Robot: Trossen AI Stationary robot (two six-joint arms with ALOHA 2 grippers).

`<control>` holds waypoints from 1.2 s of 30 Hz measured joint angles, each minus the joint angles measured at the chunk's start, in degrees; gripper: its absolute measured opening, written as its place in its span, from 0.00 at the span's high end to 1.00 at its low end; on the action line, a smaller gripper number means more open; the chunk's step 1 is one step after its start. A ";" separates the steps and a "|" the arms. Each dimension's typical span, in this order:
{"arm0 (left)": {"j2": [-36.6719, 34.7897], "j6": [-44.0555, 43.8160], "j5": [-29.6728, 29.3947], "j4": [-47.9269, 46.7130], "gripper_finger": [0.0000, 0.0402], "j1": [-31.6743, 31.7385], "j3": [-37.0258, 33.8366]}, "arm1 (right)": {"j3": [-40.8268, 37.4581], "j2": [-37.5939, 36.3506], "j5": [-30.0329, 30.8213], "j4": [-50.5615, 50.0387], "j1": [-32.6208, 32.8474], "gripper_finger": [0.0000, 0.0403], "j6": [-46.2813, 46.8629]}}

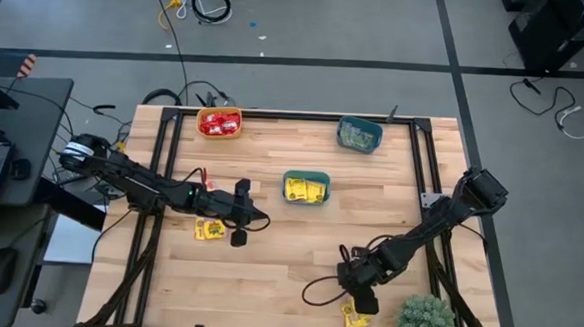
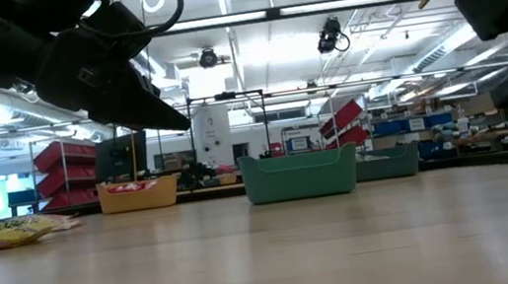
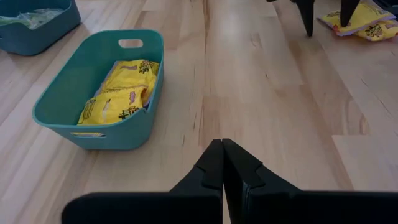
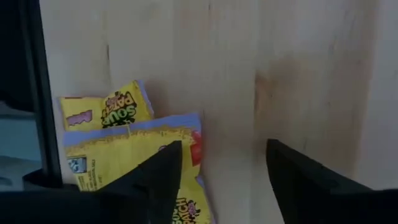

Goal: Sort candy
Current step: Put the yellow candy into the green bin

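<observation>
Plainly light stuff: small flat yellow crinkly-wrapped candy packets (image 4: 134, 146), thin film, soft contents by the look, likely slick and prone to sliding on bare wood. Lying overlapped at near right edge of pale wooden slatted table (image 1: 296, 274), beside small green potted plant (image 1: 427, 321). Right gripper (image 4: 224, 180) poised just over them, fingers spread wide, nothing between; one finger overlapping the upper packet's edge in right wrist view, the other over bare wood.

Best hold, as a guess: pinch across a short edge or crimped seal of the top packet, where film is doubled and stiffer; a flat press on the middle probably just skids it. Overlap risks lifting two at once or dragging the lower one toward the table edge.

Second pair of yellow packets (image 1: 209, 229) on left side, just near of left gripper (image 3: 222, 163), whose fingers are pressed together, empty, pointing toward centre.

Already sorted: more yellow packets in teal plastic rectangular bin (image 3: 68, 118) at centre; red packets (image 1: 219, 126) in orange bin (image 1: 220, 111) far left; pale green packets (image 1: 357, 137) in darker teal bin (image 1: 360, 123) far right.

Likely destination for these: centre teal bin.
</observation>
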 joint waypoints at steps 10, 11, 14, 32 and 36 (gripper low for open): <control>0.00 0.17 -1.22 -0.16 1.00 0.01 0.00 | 0.09 0.21 13.48 -5.95 -5.57 0.46 0.69; 0.00 0.16 -1.20 -0.22 1.00 0.00 0.00 | 0.10 0.14 13.69 -6.28 -6.20 0.47 0.63; 0.00 0.15 -1.20 -0.38 1.00 0.01 0.00 | 0.42 -0.92 12.38 -9.41 -7.62 0.47 -0.41; 0.00 0.30 -1.22 -1.51 0.99 0.00 0.00 | 1.62 -2.68 3.37 -3.43 2.78 0.42 -5.36; 0.00 0.33 -1.25 -1.89 0.99 -0.01 0.00 | -0.05 -2.68 2.12 -1.27 2.78 0.43 -4.28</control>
